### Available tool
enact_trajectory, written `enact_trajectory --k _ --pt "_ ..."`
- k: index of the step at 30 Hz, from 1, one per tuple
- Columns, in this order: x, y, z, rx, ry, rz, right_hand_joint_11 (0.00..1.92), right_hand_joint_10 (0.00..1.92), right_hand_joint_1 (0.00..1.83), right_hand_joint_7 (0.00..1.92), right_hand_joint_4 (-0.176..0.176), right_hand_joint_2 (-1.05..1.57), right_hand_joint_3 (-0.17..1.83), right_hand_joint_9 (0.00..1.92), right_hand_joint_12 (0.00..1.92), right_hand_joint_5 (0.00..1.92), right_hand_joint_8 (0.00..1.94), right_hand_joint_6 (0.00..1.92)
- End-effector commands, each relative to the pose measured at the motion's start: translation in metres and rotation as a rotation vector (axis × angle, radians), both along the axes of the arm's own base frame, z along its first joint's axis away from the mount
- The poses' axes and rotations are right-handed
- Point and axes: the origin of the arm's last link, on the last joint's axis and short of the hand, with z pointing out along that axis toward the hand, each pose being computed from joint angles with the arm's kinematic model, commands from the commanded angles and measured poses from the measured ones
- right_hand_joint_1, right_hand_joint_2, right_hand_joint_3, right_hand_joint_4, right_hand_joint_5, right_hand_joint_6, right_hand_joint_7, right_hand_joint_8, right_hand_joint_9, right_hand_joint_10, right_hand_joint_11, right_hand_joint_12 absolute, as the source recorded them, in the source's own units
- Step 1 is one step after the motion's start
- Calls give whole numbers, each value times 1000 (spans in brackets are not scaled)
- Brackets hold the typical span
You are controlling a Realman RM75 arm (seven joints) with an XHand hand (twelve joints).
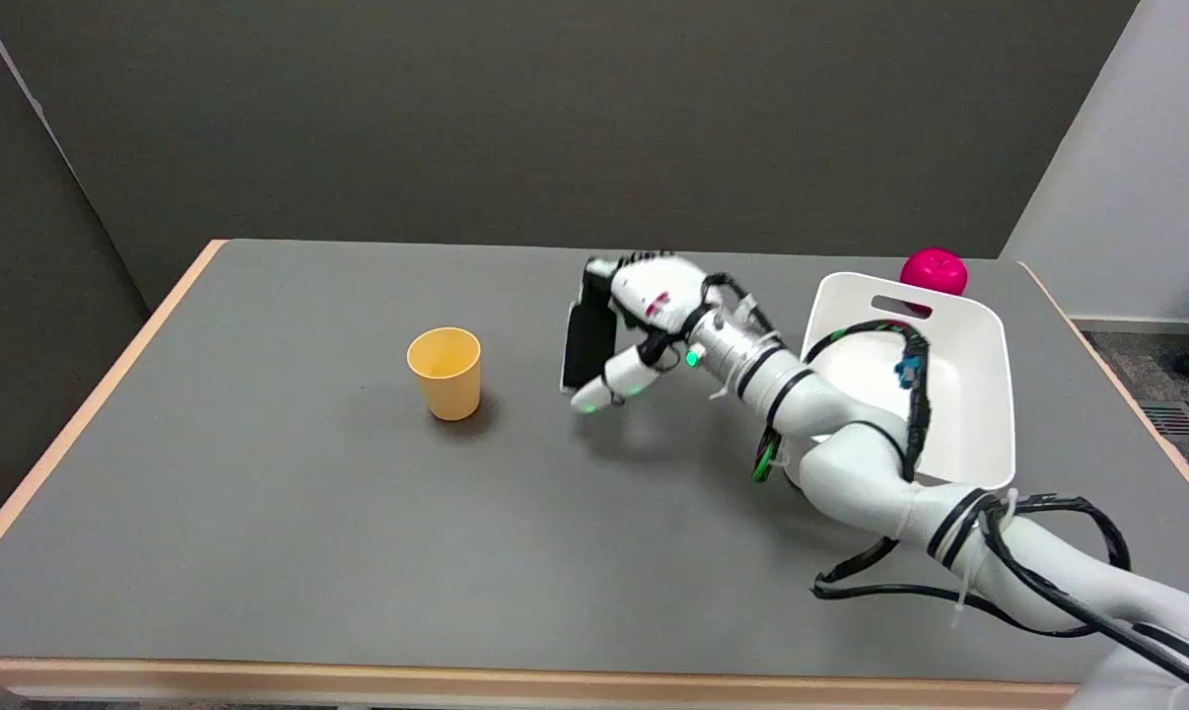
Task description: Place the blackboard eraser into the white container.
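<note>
R hand sits over the mid-table, a bit right of ctr; it's gripping the blackboard eraser, a dark flat block w/ a pale edge, held roughly upright w/ its long side vertical; fingers wrap over the top end, thumb presses in near the bottom end; green LEDs lit on the thumb tip and at the wrist; eraser looks lifted off the table, shadow below and slightly right of it, but can't tell clearance for sure.

White container is to the right of the hand, near the table's far-right corner; rectangular tub, rounded corners, slot handle in the far wall; nothing visible inside from what shows, though the R forearm and its black cable loop cross in front of the tub's near-left part and hide some of the interior; eraser is well apart from the tub, on its left.

Pink ball-like obj sits just behind the tub's far rim; partly hidden by it; can't tell if touching.

Yellow cup stands upright, open side up, left of the hand; well apart from the eraser; table is grey w/ a light wood edge; dark grey wall panels behind.
</note>
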Motion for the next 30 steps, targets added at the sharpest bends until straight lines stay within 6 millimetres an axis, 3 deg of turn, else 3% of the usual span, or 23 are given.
enact_trajectory --k 1,5,12,17,22,25,30 --pt "135 32 84 -265 176 462 739 1320 1196 881 -160 1153 211 836 1851 583 1377 1468" --pt "154 64 127 -422 267 541 745 1328 1199 890 -160 1134 240 840 1841 591 1362 1465" --pt "137 128 173 -594 216 559 750 1328 1199 892 -159 1130 246 842 1843 593 1358 1465" --pt "102 184 201 -707 148 548 748 1328 1199 892 -158 1129 248 842 1847 594 1357 1464" --pt "62 218 217 -795 92 497 744 1328 1199 893 -159 1129 247 840 1851 594 1356 1464" --pt "35 229 221 -839 63 442 737 1327 1199 893 -158 1128 248 839 1850 595 1355 1463" --pt "-2 224 209 -815 94 323 725 1329 1199 894 -152 1123 255 836 1855 598 1352 1460"
